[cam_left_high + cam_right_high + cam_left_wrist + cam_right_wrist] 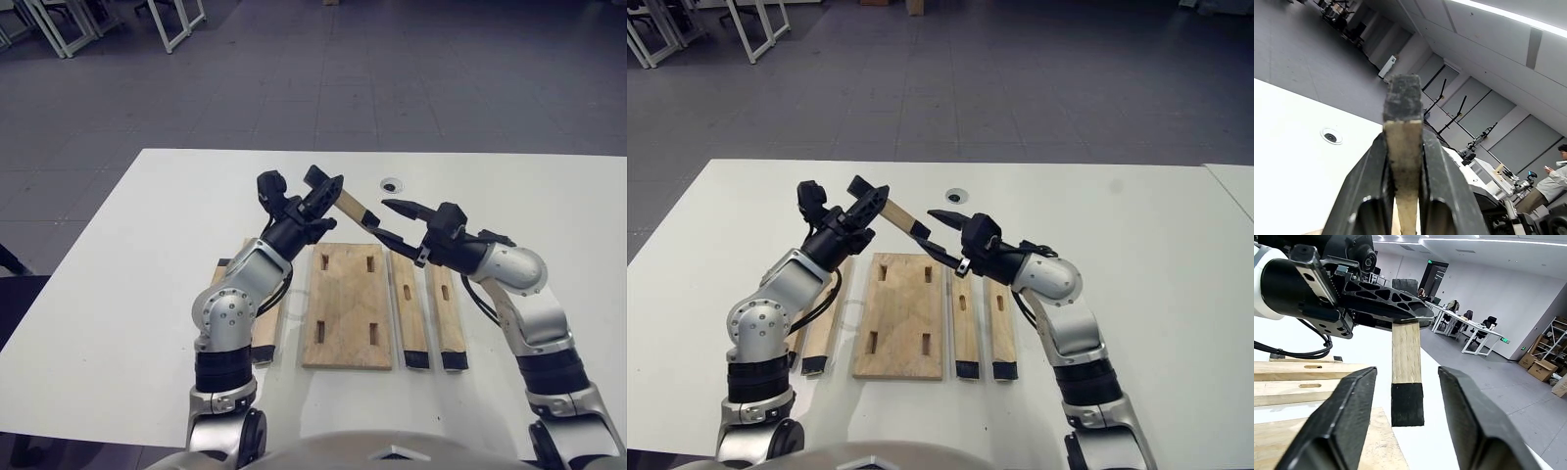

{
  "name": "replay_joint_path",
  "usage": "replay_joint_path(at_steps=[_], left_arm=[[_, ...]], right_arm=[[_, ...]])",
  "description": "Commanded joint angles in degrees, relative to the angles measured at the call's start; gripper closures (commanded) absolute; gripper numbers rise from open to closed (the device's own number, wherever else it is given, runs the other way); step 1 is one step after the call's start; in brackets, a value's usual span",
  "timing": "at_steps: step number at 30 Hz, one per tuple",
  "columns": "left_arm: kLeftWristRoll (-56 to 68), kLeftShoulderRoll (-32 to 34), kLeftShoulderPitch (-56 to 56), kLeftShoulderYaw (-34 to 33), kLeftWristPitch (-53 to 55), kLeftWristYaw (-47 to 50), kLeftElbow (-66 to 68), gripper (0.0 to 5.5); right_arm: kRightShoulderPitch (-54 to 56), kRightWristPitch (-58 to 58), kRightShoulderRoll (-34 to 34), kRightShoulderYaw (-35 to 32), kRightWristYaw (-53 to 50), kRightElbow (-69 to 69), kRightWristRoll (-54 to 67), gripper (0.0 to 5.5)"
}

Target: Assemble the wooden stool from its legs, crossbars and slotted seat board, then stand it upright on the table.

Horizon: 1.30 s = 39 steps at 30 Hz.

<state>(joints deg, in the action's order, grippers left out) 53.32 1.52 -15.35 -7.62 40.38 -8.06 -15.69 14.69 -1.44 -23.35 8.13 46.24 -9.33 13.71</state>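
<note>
Aloft, left claw (327, 186) clamps a pale, black-tipped crossbar (356, 207) — right claw (381, 219) open beside it.

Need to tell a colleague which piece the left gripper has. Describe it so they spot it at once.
On the white table, find the slotted seat board; above its far edge the left gripper holds a wooden bar in the air, black-capped end toward the open right gripper. Unlike the pieces lying flat beside the board, it alone is off the table.
</note>
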Motion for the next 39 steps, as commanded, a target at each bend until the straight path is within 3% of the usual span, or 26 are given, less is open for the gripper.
replay_joint_path(at_steps=[1, 2, 6, 9, 18, 39], left_arm=[[-1.99, 2.5, 0.96, -2.88, -0.76, 2.72, -2.16, 5.07], [-3.01, 3.81, 1.77, -3.66, -0.74, 3.42, -3.5, 5.07], [-16.05, 16.6, 11.12, -3.19, 3.15, 7.48, -14.67, 5.07], [-18.66, 19.7, 17.02, -5.69, 6.67, 9.28, -18.26, 5.07], [-15.68, 18.16, 19.44, -13.76, 12.35, 10.08, -18.03, 5.07], [-21.05, 16.79, 21.74, -11.93, 8.04, 7.39, -11.77, 5.07]], right_arm=[[-0.1, -0.57, -1.0, -0.36, -0.87, 0.12, -1.28, 2.54], [-0.12, -0.51, -1.03, -0.77, -1.55, 0.46, -1.71, 2.3], [-0.83, -1.26, -1.0, -2.47, -6.04, 2.96, -4.06, 2.28], [-1.07, -1.69, -0.47, -2.61, -8.51, 4.39, -5.56, 2.28], [-3.49, -0.96, -0.9, -1.62, -10.22, 3.38, -8.94, 2.28], [-4.09, -0.93, -1.51, -2.01, -9.7, 2.87, -9.57, 2.28]])
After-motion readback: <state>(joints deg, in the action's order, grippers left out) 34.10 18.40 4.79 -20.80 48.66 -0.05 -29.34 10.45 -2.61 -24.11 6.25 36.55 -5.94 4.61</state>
